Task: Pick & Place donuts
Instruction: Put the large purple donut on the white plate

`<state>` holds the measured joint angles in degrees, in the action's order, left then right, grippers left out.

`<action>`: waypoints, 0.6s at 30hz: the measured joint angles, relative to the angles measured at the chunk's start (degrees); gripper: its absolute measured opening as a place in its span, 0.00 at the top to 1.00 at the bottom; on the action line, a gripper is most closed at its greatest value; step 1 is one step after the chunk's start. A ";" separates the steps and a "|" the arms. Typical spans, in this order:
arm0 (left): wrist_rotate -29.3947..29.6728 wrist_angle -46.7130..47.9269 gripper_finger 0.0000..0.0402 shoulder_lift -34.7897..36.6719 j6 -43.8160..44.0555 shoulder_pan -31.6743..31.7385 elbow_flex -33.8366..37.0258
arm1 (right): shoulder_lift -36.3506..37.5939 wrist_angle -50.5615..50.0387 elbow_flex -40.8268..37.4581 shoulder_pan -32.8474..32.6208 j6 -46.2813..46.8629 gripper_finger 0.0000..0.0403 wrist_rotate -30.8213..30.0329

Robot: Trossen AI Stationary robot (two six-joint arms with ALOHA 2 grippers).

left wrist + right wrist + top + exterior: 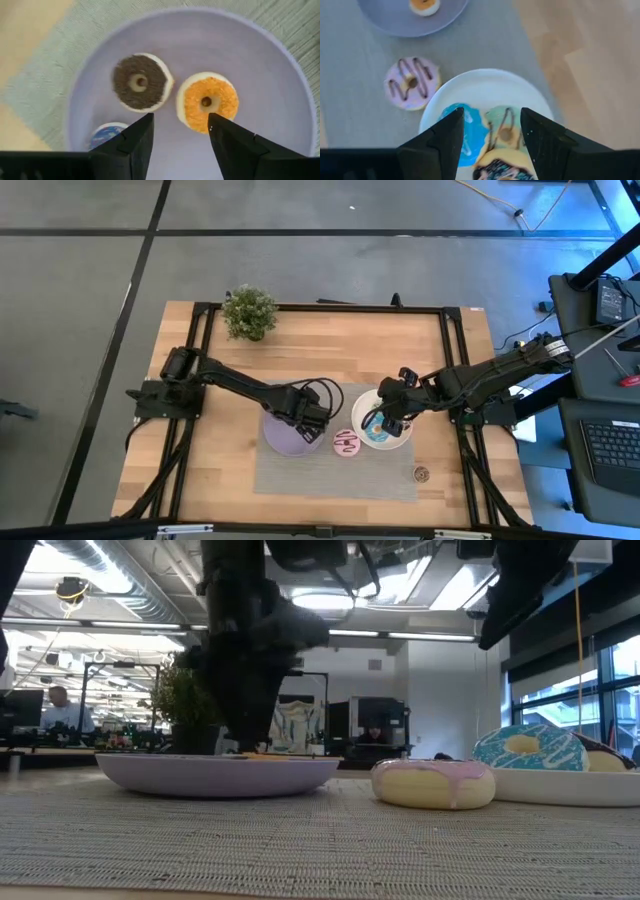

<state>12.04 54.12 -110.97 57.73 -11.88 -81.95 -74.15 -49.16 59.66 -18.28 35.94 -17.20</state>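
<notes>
Two dark arms work over a grey woven mat (pixel 300 472) on a wooden bench (pixel 340 345); the left claw (pixel 180 127) hangs above the lilac plate (pixel 260 70), its fingers spread apart and holding nothing. Inside that plate lie a chocolate-sprinkled donut (pixel 139 82) and an orange mini donut (pixel 207 101) just beside it, nearly touching; a blue-topped donut (pixel 107 135) sits near the plate's rim, partly hidden behind a finger.

The right claw (pixel 490 125) hovers over the white plate (pixel 485 85), fingers likewise parted and empty; below it rest a blue-iced donut (pixel 470 127), a green-iced donut with chocolate drizzle (pixel 505 122) and a dark-iced donut (pixel 502 170) (only partly in sight). A pink-iced donut with chocolate squiggles (pixel 411 82) lies on the mat between the two plates, touching the white one; a small brown mini donut (pixel 421 474) sits apart near the mat's corner. A potted plant (pixel 249 312) stands at the bench's far edge; in the room behind, a person (pixel 60 705) sits at a desk.
</notes>
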 joint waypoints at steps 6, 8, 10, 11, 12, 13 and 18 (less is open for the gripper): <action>3.48 -2.03 0.55 4.89 -0.73 -1.73 -0.04 | 0.00 0.69 0.00 -0.02 1.86 0.51 2.73; 3.86 -3.16 0.56 6.50 -2.16 -2.65 -0.04 | -0.17 4.27 -0.02 -0.02 2.79 0.51 2.28; 6.61 -3.41 0.56 8.12 -2.87 -3.75 -0.07 | -0.91 8.60 -0.02 -0.06 1.54 0.51 2.13; 8.63 -2.74 0.56 9.04 -3.00 -4.41 -0.07 | -1.53 10.62 -0.02 -0.18 0.17 0.51 2.64; 10.95 -1.66 0.56 10.11 -3.03 -5.07 -0.07 | -2.35 12.91 -0.02 -0.24 -1.69 0.51 3.94; 13.27 -0.35 0.55 11.23 -3.03 -5.67 -0.07 | -3.44 14.78 -0.02 -0.27 -3.62 0.51 5.52; 20.11 4.51 0.55 15.91 -2.59 -8.28 -0.07 | -11.53 18.86 0.00 -0.28 -8.91 0.51 12.37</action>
<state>32.15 58.63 -95.06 55.14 -20.16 -82.02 -85.68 -30.30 59.66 -18.57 27.03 -4.83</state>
